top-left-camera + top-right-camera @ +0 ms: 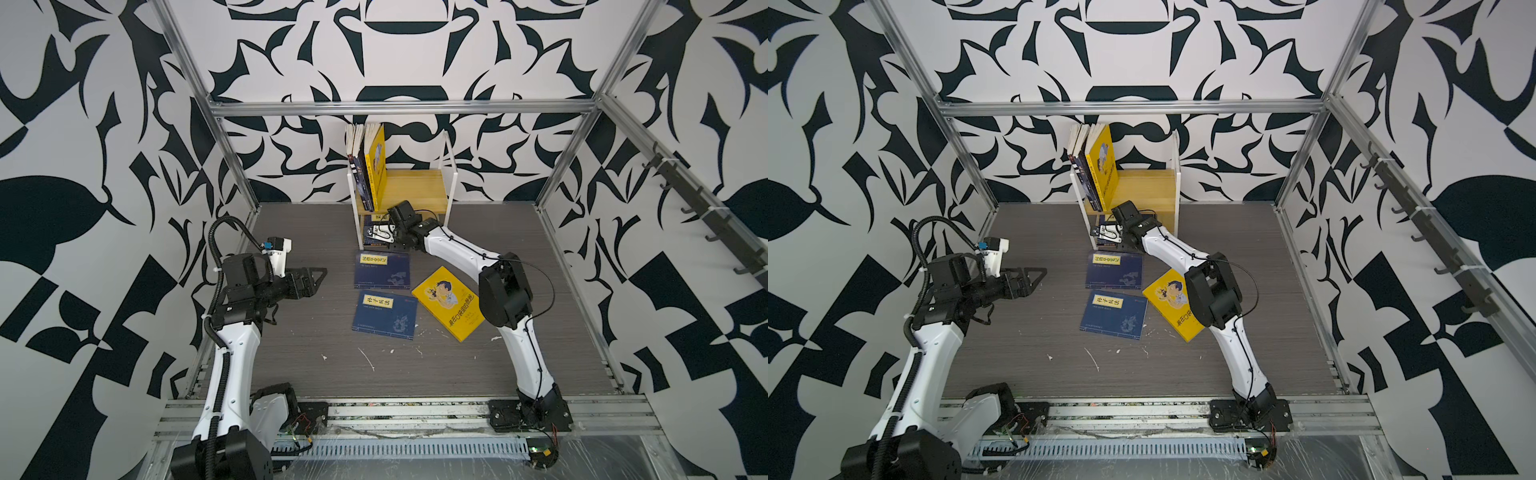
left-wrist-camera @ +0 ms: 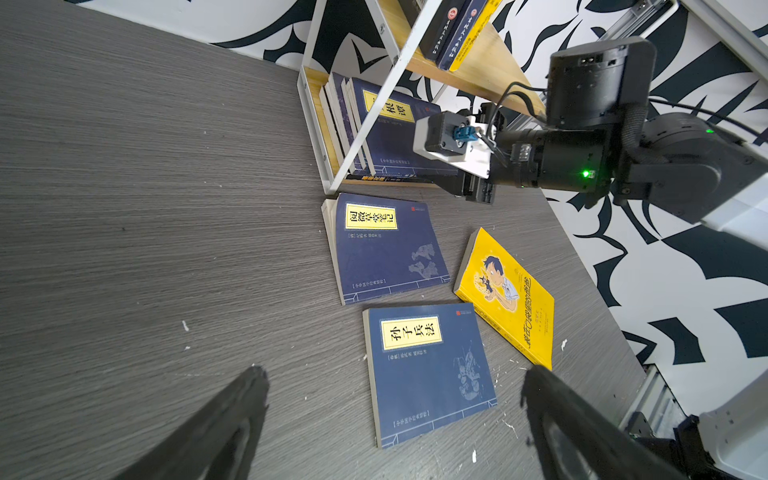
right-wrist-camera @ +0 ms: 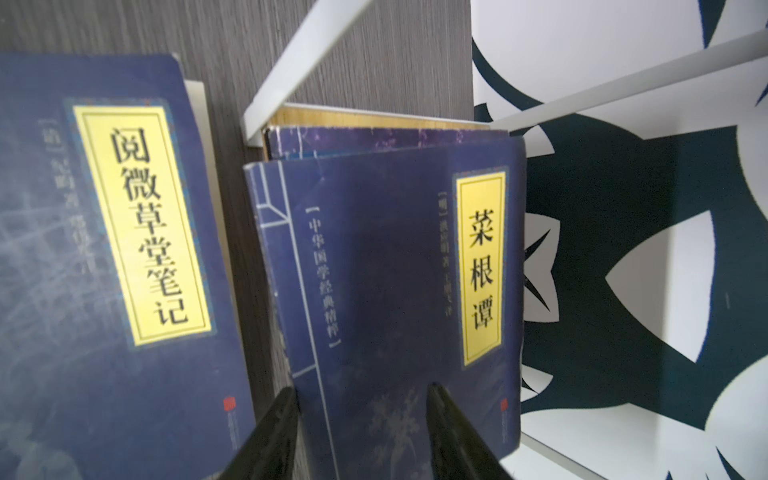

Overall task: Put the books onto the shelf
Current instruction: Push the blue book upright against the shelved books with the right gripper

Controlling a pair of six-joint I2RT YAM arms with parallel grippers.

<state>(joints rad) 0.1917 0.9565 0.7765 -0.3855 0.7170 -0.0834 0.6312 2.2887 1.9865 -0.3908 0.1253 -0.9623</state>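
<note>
The right gripper [image 3: 361, 386], jaws half apart and clamping nothing, faces the navy book [image 3: 374, 270] leaning in the lower tier of the shelf [image 1: 415, 187], probably to nudge it upright; the left gripper [image 1: 319, 277] hangs wide open at left

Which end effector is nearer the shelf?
Right. The right end effector is at the lower tier of the shelf, facing a navy book; the left end effector hangs over the table, apart from it.

Wooden two-tier shelf [image 1: 415, 187] at rear of table [image 1: 311, 332], upright paperbacks [image 1: 370, 166] on upper tier, two navy paperbacks [image 1: 383, 270] before it, yellow paperback [image 1: 451, 303] right of those.
</note>
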